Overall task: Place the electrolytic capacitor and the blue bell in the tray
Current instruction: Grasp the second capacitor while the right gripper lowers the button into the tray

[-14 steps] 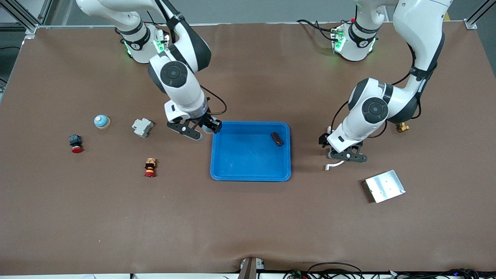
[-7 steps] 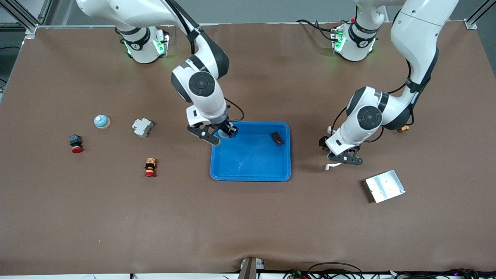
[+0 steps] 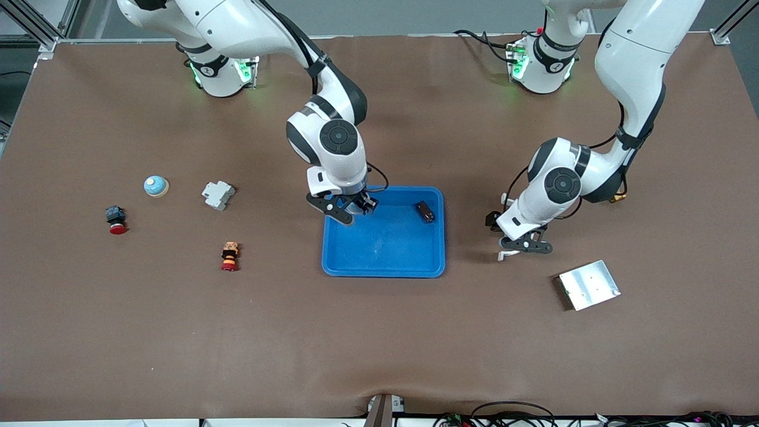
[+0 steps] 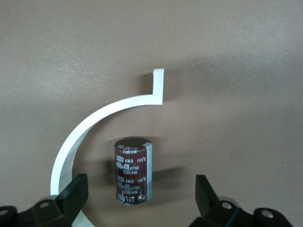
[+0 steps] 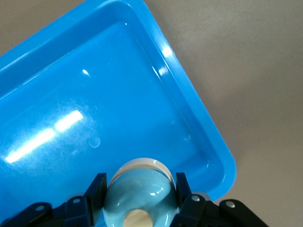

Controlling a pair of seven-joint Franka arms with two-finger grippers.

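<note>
My right gripper (image 3: pixel 351 207) is shut on a light-blue bell (image 5: pixel 137 196) and holds it over the corner of the bright-blue tray (image 3: pixel 384 271) nearest the right arm's base; the tray floor (image 5: pixel 94 94) lies under the bell. A small dark part (image 3: pixel 423 212) rests inside the tray. My left gripper (image 4: pixel 141 188) hangs open, low over a brown electrolytic capacitor (image 4: pixel 134 170) that lies on the mat inside a white curved strip (image 4: pixel 85 135), one finger on each side and apart from it. In the front view that gripper (image 3: pixel 525 244) hides the capacitor.
A second blue bell (image 3: pixel 156 186), a grey breaker (image 3: pixel 217 194) and two red push buttons (image 3: pixel 115 219) (image 3: pixel 229 255) lie toward the right arm's end. A silver plate (image 3: pixel 589 284) and a brass fitting (image 3: pixel 616 194) lie toward the left arm's end.
The right arm has carried the bell from beside the tray's rim to over its corner. The left gripper has shifted slightly and stayed open.
</note>
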